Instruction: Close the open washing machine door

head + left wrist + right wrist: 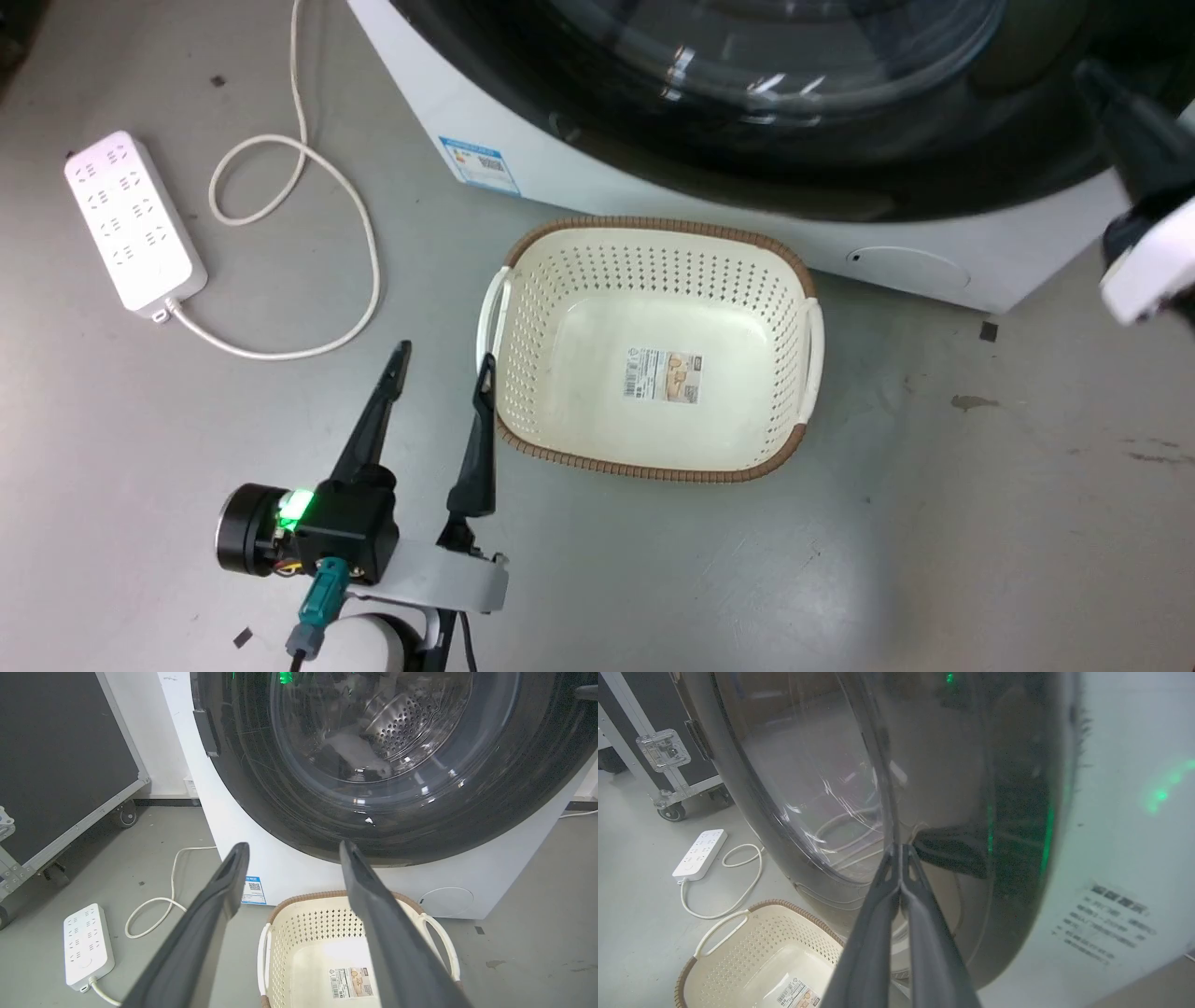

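Washing machine door (387, 756) rim clears the basket (303, 933).

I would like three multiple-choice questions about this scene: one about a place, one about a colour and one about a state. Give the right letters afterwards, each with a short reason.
1. Where is the basket relative to the washing machine?
A. On top of it.
B. On the floor in front of it.
C. Inside its drum.

2. What colour is the basket's rim?
A. Brown.
B. Blue.
C. Red.

3. What is the state of the left gripper?
A. Shut on the basket's handle.
B. Shut on a cable.
C. Open, holding nothing.

Answers:
1 B: the head view shows it on the grey floor before the machine's front.
2 A: a brown woven band runs around the cream wall.
3 C: its two fingers stand apart with only floor between them.
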Tool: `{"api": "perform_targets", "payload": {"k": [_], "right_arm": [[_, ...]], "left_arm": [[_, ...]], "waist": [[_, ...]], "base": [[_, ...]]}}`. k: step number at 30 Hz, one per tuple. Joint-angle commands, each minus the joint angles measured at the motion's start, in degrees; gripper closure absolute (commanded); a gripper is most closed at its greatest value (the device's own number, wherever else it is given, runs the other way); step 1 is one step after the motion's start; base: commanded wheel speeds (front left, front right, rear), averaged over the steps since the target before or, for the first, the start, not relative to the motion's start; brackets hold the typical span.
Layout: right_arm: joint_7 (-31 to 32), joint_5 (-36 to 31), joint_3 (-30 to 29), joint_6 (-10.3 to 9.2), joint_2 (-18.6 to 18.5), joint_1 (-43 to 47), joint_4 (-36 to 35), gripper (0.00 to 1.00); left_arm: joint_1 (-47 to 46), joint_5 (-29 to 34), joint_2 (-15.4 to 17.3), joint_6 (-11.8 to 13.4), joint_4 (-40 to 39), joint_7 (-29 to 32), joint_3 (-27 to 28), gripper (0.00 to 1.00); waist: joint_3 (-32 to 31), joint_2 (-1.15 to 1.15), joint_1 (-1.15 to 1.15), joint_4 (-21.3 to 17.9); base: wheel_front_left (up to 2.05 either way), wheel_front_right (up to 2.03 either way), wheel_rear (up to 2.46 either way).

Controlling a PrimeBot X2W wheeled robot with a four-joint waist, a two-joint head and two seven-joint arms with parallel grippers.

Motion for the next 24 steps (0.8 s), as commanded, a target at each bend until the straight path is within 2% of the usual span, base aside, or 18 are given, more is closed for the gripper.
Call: {"api": "perform_targets", "payload": {"k": [1, 6, 14, 15, 16, 17, 21, 24], "right_arm": [[0.4, 0.9, 0.0, -0.10, -0.8, -2.6, 1.4, 1.00], [0.6, 0.3, -0.4, -0.10, -1.3, -7.1, 6.9, 1.00], [-2.5, -0.5, -0.3, -0.10, 1.5, -6.3, 12.6, 1.00], [-3.3, -0.3, -0.2, -0.10, 2.1, -5.6, 12.8, 0.95], [-4.0, -0.2, 0.0, -0.10, 2.7, -4.7, 12.8, 0.50], [-4.6, 0.0, 0.4, -0.10, 3.2, -3.7, 12.8, 0.00], [-7.2, 0.3, 1.6, -0.10, 4.1, 1.5, 11.9, 0.00], [-10.0, -0.7, 0.4, -0.10, 4.6, 5.8, 10.8, 0.00]], "left_arm": [[-0.9, -0.2, -0.4, 0.6, -0.1, -0.3, 0.2, 0.00], [-1.5, -0.8, -0.7, 0.9, 0.0, -0.3, -0.1, 0.00], [-1.4, -1.5, -0.9, 0.6, 1.5, -0.3, -0.2, 0.00], [-1.2, -1.6, -0.9, 0.5, 1.7, -0.3, -0.1, 0.00], [-0.9, -1.8, -0.9, 0.4, 2.0, -0.3, 0.1, 0.00], [-0.4, -2.5, -1.0, 0.2, 2.6, -0.3, 0.4, 0.00], [0.8, -5.9, -1.0, 0.3, 3.9, -0.3, 2.4, 0.00], [1.5, -6.5, -1.1, 0.0, 5.7, -0.3, 3.0, 0.00]], "waist": [[0.4, 0.00, -0.01, 0.3], [0.7, 0.00, -0.01, 0.5], [-3.2, 0.00, -0.01, -0.7], [-4.2, 0.00, -0.01, -1.0], [-5.0, 0.00, -0.01, -1.3], [-6.0, 0.00, -0.01, -1.7], [-9.8, 0.00, -0.01, -3.3], [-12.4, 0.00, -0.01, -4.6]], "base": [[0.00, 0.00, 0.00], [0.00, 0.00, 0.00], [0.00, 0.00, 0.00], [0.00, 0.00, 0.00], [0.00, 0.00, 0.00], [0.00, 0.00, 0.00], [0.00, 0.00, 0.00], [0.00, 0.00, 0.00]]}}
